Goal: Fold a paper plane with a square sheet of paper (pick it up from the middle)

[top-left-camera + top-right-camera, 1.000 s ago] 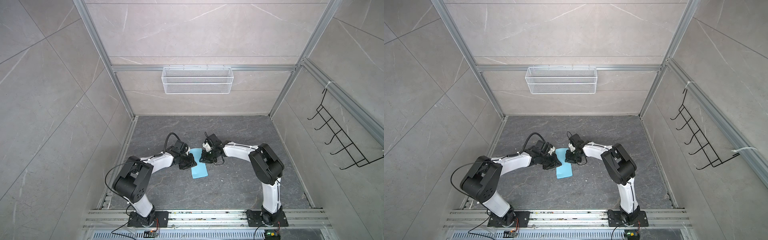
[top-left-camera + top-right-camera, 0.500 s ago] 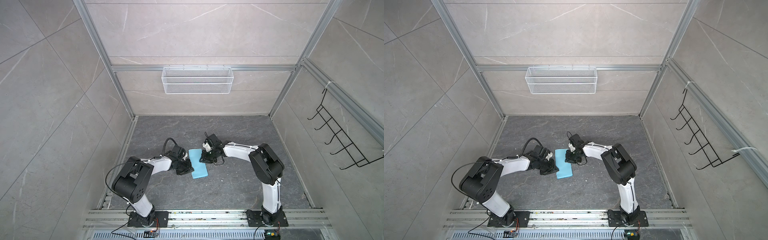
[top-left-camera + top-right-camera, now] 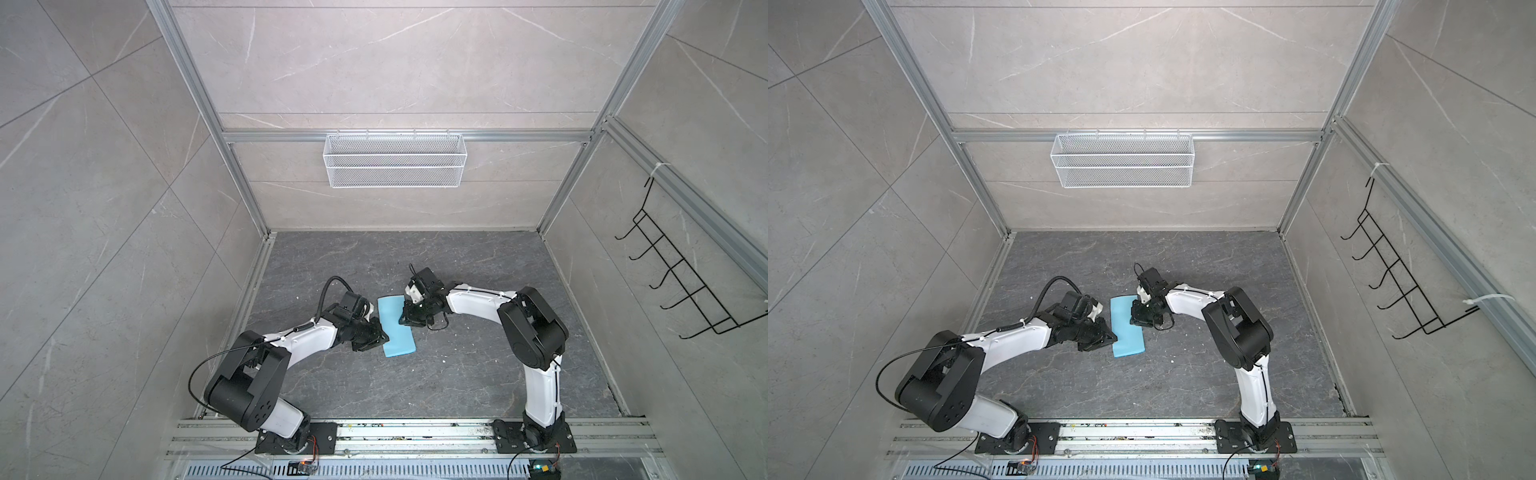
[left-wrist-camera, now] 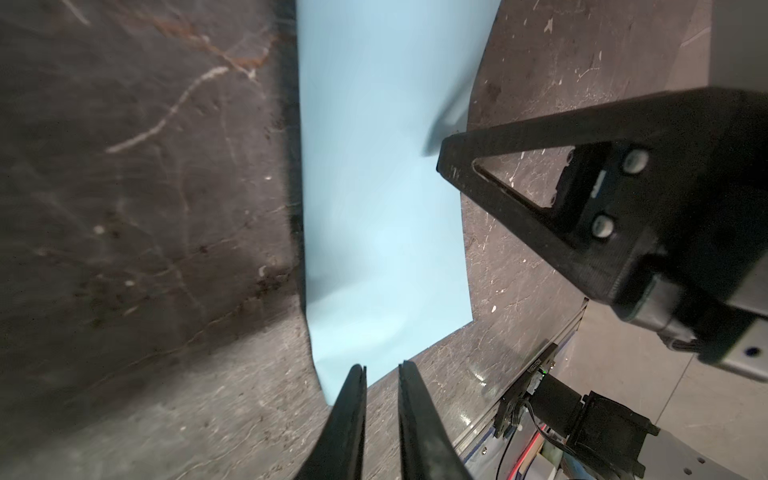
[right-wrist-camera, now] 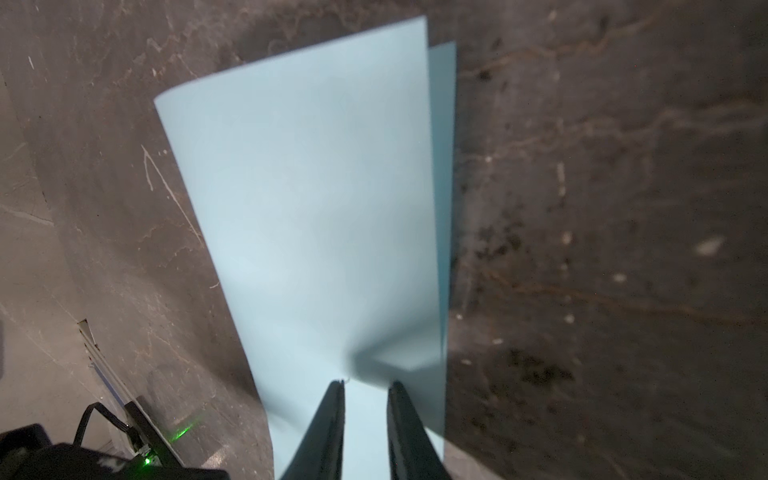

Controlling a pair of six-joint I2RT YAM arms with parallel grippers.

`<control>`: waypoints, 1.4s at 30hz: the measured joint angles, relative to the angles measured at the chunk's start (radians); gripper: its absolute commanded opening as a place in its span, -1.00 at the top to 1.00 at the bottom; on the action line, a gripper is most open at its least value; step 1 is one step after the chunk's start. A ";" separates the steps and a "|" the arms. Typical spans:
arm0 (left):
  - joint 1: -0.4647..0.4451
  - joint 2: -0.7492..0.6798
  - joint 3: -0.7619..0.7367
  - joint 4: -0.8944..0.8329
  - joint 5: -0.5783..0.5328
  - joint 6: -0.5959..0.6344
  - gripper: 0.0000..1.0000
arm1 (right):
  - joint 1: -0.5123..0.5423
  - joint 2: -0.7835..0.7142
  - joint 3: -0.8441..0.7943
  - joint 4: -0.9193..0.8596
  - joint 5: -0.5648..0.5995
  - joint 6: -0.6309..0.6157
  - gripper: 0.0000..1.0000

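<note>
Finds the square sheet of paper [image 3: 397, 328] lying on the dark marbled floor [image 3: 457, 374] between the two arms, in both top views as a long narrow strip rather than a square. Reads that as the first half-fold made. Shows two layers of the square sheet of paper [image 5: 316, 208] in the right wrist view, with the lower edge peeking out just beside the upper, so not quite matched. Judges the fold soft and not yet pressed sharp.

Places the left gripper [image 3: 382, 338] low at the strip's near left edge. Shows the left gripper [image 4: 382, 370] in its own wrist view with jaws a narrow slit apart over the near corner, with nothing pinched between them. Places the right gripper [image 3: 403, 323] at the far right edge, on or just above the paper; cannot tell which. Shows the right gripper [image 5: 365, 384] likewise slightly parted, with paper in sight through the gap and none clamped as far as can be told.

Judges the task early. Leaves the nose corners and the wing folds to do. Shows no dart shape anywhere.
</note>
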 measured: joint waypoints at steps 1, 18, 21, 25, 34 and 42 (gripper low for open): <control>-0.006 0.010 0.000 0.002 0.000 -0.004 0.60 | 0.000 0.000 0.000 0.000 0.000 0.000 0.52; -0.021 0.036 -0.057 0.012 0.000 -0.019 0.63 | 0.001 0.000 0.000 0.000 0.002 0.000 0.52; -0.021 0.021 -0.048 -0.014 -0.004 -0.015 0.63 | 0.001 0.000 0.000 0.000 0.002 0.000 0.52; -0.021 -0.016 -0.020 -0.019 -0.003 -0.016 0.64 | 0.001 0.000 0.000 0.000 0.002 0.000 0.52; -0.023 0.056 -0.005 0.013 0.000 -0.019 0.64 | 0.001 0.000 0.000 0.000 0.002 0.000 0.51; -0.023 0.085 -0.005 -0.013 0.007 -0.003 0.62 | 0.001 0.002 0.006 -0.006 0.003 -0.001 0.52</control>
